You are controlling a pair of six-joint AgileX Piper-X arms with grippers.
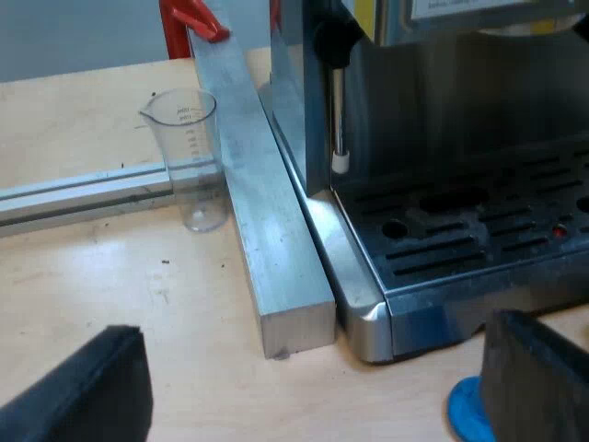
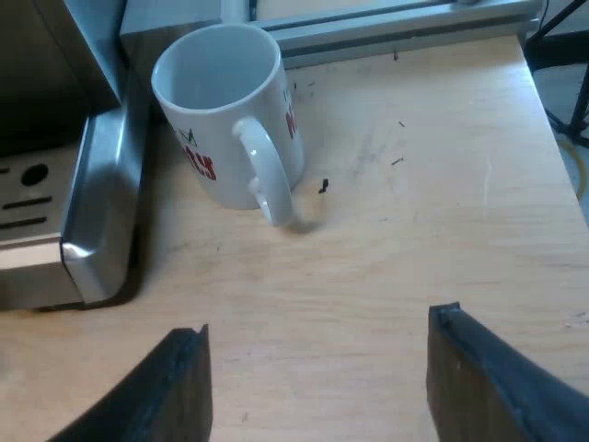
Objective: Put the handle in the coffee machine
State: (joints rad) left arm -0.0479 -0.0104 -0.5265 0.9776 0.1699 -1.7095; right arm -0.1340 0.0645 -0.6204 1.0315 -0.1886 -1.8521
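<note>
The espresso machine [image 1: 442, 110] stands on a wooden table, its slotted drip tray [image 1: 479, 230] facing my left gripper [image 1: 317, 391]. That gripper hovers open over the table by the tray's corner, nothing between its fingers. A blue tamper [image 1: 465, 410] peeks out beside one finger. In the right wrist view a corner of the machine's base [image 2: 92, 230] shows, with a white mug [image 2: 230, 110] upright close beside it. My right gripper [image 2: 317, 378] is open above bare wood, a short way from the mug.
A clear measuring glass [image 1: 193, 157] stands by a metal bar [image 1: 262, 221] that runs along the machine's side. An aluminium rail [image 1: 83, 193] crosses behind the glass, a red clamp [image 1: 198, 18] beyond. Another rail [image 2: 396, 23] lies behind the mug. The table edge [image 2: 552, 110] is near.
</note>
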